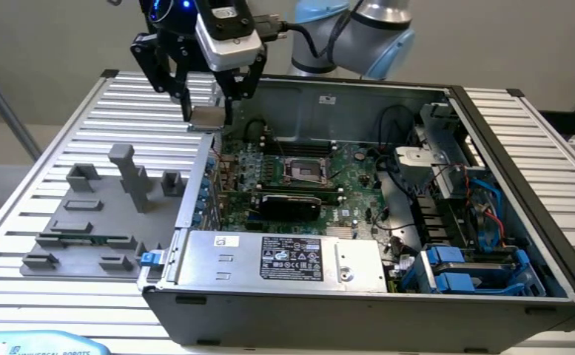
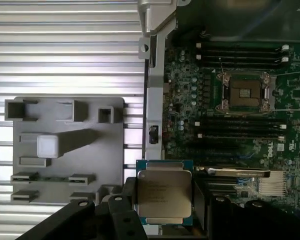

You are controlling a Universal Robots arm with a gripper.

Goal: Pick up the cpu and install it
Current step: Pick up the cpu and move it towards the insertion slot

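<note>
The cpu (image 1: 206,118) hangs flat, silver lid up, clamped at its edges between the fingers of the gripper (image 1: 206,111), above the computer case's (image 1: 267,318) side wall. The empty motherboard socket (image 1: 307,171) lies lower, toward the exterior view's right, well apart.

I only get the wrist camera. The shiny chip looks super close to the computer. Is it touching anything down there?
Observer: No. In the exterior view the cpu, gripped by the gripper, hangs in the air above the far corner of the case, on that view's left.
Operator: Is its hole right under it?
Observer: No. The socket sits lower down on the motherboard, off toward the exterior view's right of the cpu.
Operator: What's in the box that I can't see?
Observer: A silver power supply with a black label lies along the case's near side.
</note>
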